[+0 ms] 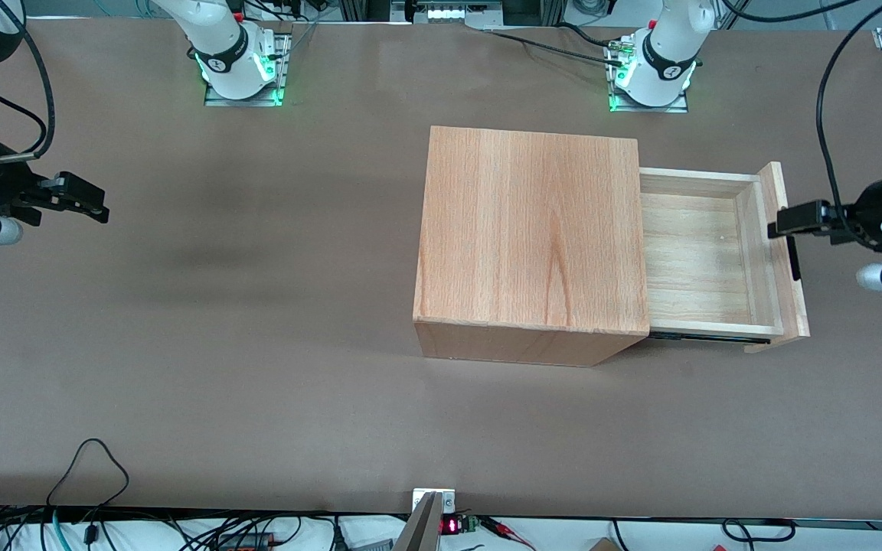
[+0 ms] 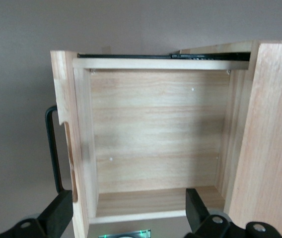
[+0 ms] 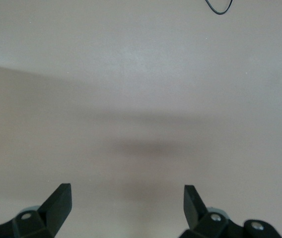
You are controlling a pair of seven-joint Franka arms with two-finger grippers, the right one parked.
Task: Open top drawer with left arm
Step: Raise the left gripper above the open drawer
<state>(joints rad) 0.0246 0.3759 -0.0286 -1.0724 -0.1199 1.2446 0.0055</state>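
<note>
The top drawer (image 1: 705, 252) stands well out of the wooden cabinet (image 1: 529, 237), its plank floor bare. The left arm's gripper (image 1: 782, 222) hovers above the drawer's front panel with fingers (image 2: 56, 215) spread wide, holding nothing; the black bar handle (image 2: 54, 148) sits just ahead of one finger. The pull looks about finished, so the sound move is lifting straight clear, touching neither panel nor handle.

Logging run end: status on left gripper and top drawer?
Left gripper open, by the handle, not gripping. Top drawer pulled out of cabinet. Nothing obstructing.
</note>
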